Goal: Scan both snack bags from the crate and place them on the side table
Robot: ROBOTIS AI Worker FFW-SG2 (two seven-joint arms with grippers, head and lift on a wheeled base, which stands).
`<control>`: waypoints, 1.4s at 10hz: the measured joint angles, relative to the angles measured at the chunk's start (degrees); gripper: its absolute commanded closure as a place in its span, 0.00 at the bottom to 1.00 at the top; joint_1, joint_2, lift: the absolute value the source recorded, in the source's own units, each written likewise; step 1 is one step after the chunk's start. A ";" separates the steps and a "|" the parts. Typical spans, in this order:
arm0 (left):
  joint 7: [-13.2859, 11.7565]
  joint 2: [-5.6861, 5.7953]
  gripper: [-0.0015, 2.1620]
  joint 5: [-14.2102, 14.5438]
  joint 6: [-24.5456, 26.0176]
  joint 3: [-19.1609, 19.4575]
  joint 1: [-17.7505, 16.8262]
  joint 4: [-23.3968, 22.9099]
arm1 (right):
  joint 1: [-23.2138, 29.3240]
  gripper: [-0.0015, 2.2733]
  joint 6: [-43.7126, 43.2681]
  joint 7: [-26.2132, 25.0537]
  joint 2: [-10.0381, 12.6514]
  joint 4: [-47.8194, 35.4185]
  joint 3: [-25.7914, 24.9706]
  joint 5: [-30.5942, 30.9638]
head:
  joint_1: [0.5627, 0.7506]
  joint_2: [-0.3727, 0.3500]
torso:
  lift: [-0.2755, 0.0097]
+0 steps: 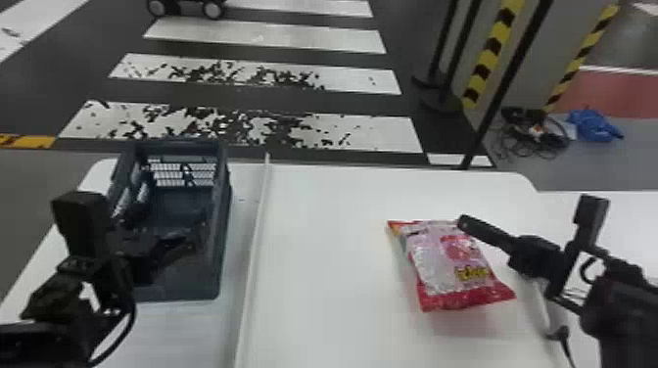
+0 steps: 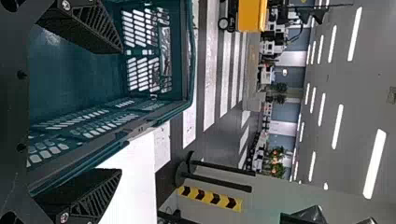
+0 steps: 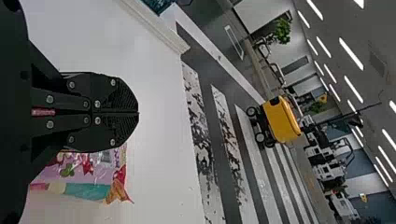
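Observation:
Over the dark blue-grey crate [image 1: 223, 244], at the head view's left, is my left gripper [image 1: 169, 226]. In the left wrist view, the left gripper [image 2: 121, 112] has its fingers wide apart, with the crate's teal-looking wall [image 2: 74, 88] between and beyond them. A pink and red snack bag [image 1: 448, 262] lies flat on the white table at the right. My right gripper [image 1: 464, 223] is at that bag's far right corner, overlapping its edge in the head view. The right wrist view has the right gripper [image 3: 138, 113] with its fingers pressed together, beside the snack bag [image 3: 88, 172].
A raised pale seam [image 1: 252, 244] runs along the white table [image 1: 333, 220] between crate and bag. Another white surface [image 1: 612, 215] adjoins at the right. Dark posts [image 1: 506, 83] and cables [image 1: 533, 134] stand or lie on the floor beyond.

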 measured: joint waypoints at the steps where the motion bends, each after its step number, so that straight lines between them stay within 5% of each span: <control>1: -0.01 -0.05 0.04 0.00 0.00 -0.16 -0.32 0.38 | 0.67 0.97 -0.59 0.08 -0.24 0.00 -0.99 0.15 | 0.70 0.32 | 0.62; 14: -0.27 -0.26 0.04 0.06 0.00 -0.32 -0.50 0.72 | 7.69 0.97 -7.74 -0.08 0.52 4.67 -2.74 -0.80 | 0.70 0.28 | 0.62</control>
